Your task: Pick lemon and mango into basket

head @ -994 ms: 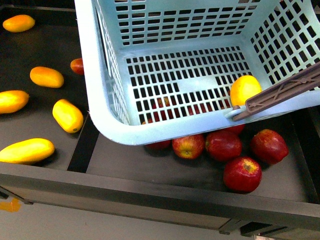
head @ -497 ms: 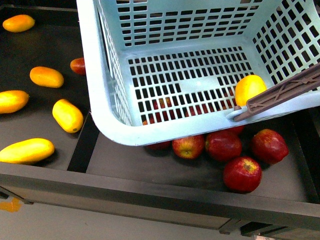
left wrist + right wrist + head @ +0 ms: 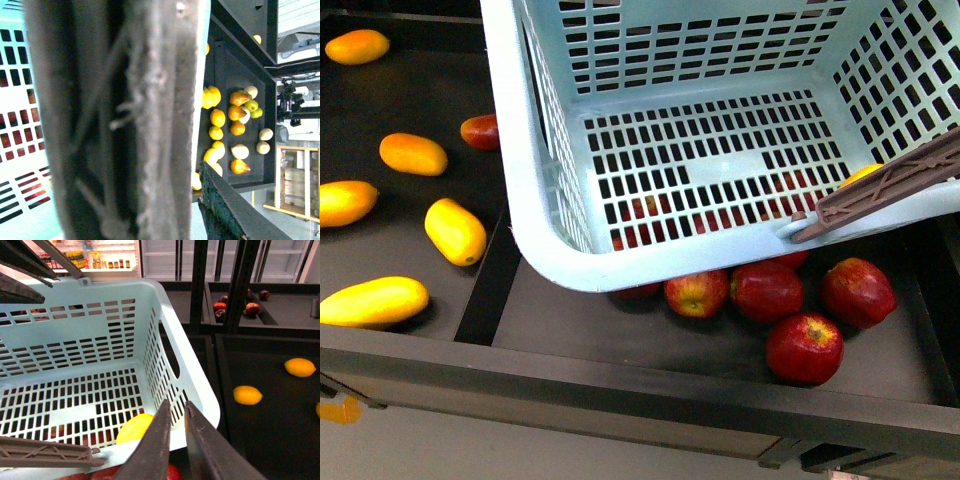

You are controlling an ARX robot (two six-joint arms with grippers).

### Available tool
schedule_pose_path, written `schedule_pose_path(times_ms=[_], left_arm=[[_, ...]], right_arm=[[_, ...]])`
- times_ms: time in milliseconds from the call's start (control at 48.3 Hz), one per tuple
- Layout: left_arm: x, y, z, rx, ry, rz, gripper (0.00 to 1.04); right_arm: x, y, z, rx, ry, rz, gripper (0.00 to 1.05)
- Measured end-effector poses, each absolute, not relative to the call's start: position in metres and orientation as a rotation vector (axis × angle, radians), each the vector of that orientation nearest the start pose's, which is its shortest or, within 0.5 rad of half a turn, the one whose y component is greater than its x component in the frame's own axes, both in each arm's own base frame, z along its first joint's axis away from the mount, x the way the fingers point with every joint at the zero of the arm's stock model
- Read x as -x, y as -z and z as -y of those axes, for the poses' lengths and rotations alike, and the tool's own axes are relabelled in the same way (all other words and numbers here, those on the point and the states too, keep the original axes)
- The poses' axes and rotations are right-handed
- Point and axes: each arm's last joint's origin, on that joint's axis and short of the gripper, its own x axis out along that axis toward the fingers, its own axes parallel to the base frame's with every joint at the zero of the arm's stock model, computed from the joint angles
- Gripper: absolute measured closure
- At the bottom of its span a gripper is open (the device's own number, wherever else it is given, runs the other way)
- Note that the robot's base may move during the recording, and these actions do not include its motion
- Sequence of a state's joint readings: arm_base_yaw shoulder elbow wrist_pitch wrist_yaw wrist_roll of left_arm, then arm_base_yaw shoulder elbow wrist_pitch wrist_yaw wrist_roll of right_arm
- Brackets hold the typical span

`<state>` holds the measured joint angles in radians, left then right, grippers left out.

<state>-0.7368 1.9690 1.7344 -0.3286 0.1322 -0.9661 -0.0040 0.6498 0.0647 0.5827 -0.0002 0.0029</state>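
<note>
The lemon (image 3: 134,427) was seen on the slotted floor of the basket (image 3: 195,390), in a corner against the wall. It lay just below and beside the right end effector (image 3: 177,407), not touching it. The fingers (image 3: 160,450) of that end effector were drawn together with only a narrow gap and nothing between them. They were held above the basket's rim and pointed obliquely down. In the front view the lemon (image 3: 860,175) was largely hidden behind the brown handle (image 3: 890,185), and neither arm was shown. A mango (image 3: 455,231) lay outside the basket on the dark tray (image 3: 410,100), with other mangoes (image 3: 372,301) around it, well apart from the right end effector. Red apples (image 3: 805,348) were seen under and beside the basket. The left wrist view was filled by the blurred handle (image 3: 150,125). Only a finger of the left end effector could be made out there, so its state could not be told.
</note>
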Motion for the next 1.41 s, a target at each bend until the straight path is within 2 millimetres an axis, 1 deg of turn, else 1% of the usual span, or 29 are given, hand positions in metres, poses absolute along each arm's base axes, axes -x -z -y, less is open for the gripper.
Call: schedule_pose_path(times_ms=[83,124,145,373,393,435,456,538,580,870,1408], left_arm=[[-0.3353,-0.2968,0.3093,0.708,0.501,-0.903,0.78],[-0.3353,-0.2968,0.3093,0.708,0.501,-0.903,0.78],[-0.3353,-0.2968,0.3093,0.708,0.501,-0.903,0.78],[-0.3353,-0.2967,0.3093,0.708,0.5,-0.902,0.78],[-0.3353,-0.2967,0.3093,0.708,0.5,-0.902,0.78],[-0.3353,-0.2967,0.3093,0.708,0.5,-0.902,0.78],[-0.3353,-0.2967,0.3093,0.708,0.501,-0.902,0.78],[-0.3353,-0.2968,0.3093,0.708,0.502,-0.903,0.78],[-0.3353,-0.2968,0.3093,0.708,0.502,-0.903,0.78],[-0.3303,-0.2968,0.3145,0.711,0.533,-0.926,0.78],[-0.3352,-0.2966,0.3093,0.707,0.497,-0.901,0.78]], right_arm=[[-0.1437,-0.1778,0.0005,-0.003,0.003,-0.001,0.8],[-0.1436,-0.1777,0.0005,-0.003,0.003,-0.001,0.72],[-0.1436,-0.1776,0.0005,-0.003,0.003,-0.002,0.71],[-0.1436,-0.1775,0.0005,-0.003,0.003,-0.002,0.38],[-0.1436,-0.1775,0.0005,-0.003,0.003,-0.002,0.36],[-0.1436,-0.1775,0.0005,-0.003,0.003,-0.002,0.29],[-0.1436,-0.1775,0.0005,-0.003,0.003,-0.002,0.27],[-0.1436,-0.1775,0.0005,-0.003,0.003,-0.002,0.12],[-0.1436,-0.1775,0.0005,-0.003,0.003,-0.002,0.08],[-0.1433,-0.1773,0.0006,-0.003,0.007,-0.001,0.09],[-0.1429,-0.1755,0.0001,-0.003,0.0,-0.007,0.09]])
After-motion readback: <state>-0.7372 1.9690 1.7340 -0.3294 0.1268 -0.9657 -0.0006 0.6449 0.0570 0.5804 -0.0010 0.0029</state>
